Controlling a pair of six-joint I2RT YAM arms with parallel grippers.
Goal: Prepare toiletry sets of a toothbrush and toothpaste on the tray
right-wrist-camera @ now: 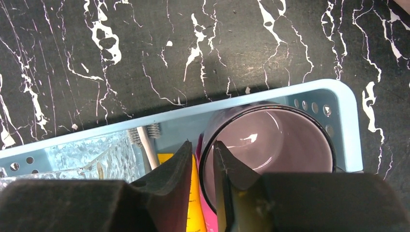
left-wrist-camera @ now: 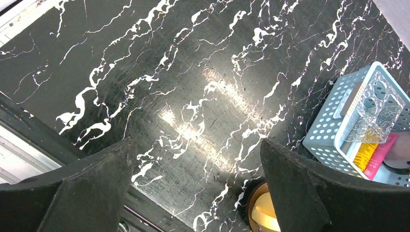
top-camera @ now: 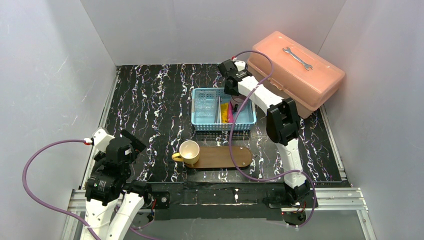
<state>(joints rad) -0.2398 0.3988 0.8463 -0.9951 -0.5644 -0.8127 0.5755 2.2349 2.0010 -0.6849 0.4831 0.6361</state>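
Observation:
The brown wooden tray (top-camera: 225, 157) lies near the front with a yellow cup (top-camera: 190, 151) on its left end. The blue basket (top-camera: 223, 125) behind it holds toothbrushes (top-camera: 218, 110), the yellow toothpaste (top-camera: 225, 113) and the pink toothpaste (top-camera: 230, 115). My right gripper (right-wrist-camera: 203, 154) is down in the basket's right part, closing on the rim of a mauve cup (right-wrist-camera: 280, 140), one finger outside and one inside. Toothbrush heads (right-wrist-camera: 145, 137), the yellow tube (right-wrist-camera: 196, 207) and the pink tube (right-wrist-camera: 208, 219) lie just left of that cup. My left gripper (left-wrist-camera: 196, 145) is open and empty over bare table at the front left.
A clear textured square container (top-camera: 205, 106) fills the basket's left part. A salmon plastic toolbox (top-camera: 295, 70) with a wrench on its lid stands at the back right, close behind the right arm. White walls close in the black marbled table (top-camera: 150, 100).

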